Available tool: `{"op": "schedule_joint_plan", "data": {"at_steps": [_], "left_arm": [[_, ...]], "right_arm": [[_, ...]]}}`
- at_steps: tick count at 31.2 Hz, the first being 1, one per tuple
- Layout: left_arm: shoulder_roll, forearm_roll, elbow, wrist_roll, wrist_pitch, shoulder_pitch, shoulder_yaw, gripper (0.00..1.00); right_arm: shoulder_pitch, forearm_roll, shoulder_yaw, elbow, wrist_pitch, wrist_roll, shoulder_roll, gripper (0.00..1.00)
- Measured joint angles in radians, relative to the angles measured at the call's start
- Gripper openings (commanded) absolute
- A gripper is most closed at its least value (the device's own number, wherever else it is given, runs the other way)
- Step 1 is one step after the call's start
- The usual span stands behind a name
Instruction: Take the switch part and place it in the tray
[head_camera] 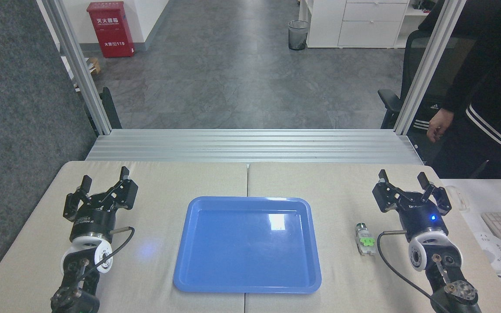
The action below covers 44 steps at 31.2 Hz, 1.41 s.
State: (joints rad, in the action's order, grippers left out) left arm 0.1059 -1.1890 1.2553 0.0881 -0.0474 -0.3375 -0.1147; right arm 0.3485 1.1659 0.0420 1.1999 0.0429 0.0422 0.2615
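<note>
While the beige padded surface (328, 182) carries every item, the blue tray (247, 244) occupies its centre and holds nothing. The left arm rises from the lower left edge, and the left gripper (104, 181) points level, away from the robot, above the surface well to the left of the tray, its fingers (124, 174) spread and empty. The right arm rises from the lower right edge; the right gripper (402, 180) points level, away from the robot, with its fingers (382, 175) spread and empty. The switch part (365, 238) lies flat on the surface between the tray's right rim and the right arm, just beside the arm's black cable, below and to the left of the right fingers, apart from them. Its dark cylindrical end points away from the robot.
</note>
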Motion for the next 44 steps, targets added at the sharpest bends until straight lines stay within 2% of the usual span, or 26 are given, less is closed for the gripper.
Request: {"op": "schedule_joint_plan", "data": {"at_steps": [15,23,44], "left_arm": [[-0.001,-0.008,0.001,0.016,-0.002,0.008,0.007,1.00],[-0.001,-0.010,0.002,0.017,-0.002,0.009,0.009,1.00],[-0.001,-0.012,0.006,0.017,0.000,0.010,0.012,1.00]], "right_arm": [[-0.013,-0.001,0.012,-0.002,-0.035,0.015,-0.007,0.98],[-0.022,-0.003,0.016,-0.003,-0.036,-0.041,-0.008,0.98],[-0.013,-0.006,0.010,-0.003,-0.038,-0.049,-0.005,0.98]]}}
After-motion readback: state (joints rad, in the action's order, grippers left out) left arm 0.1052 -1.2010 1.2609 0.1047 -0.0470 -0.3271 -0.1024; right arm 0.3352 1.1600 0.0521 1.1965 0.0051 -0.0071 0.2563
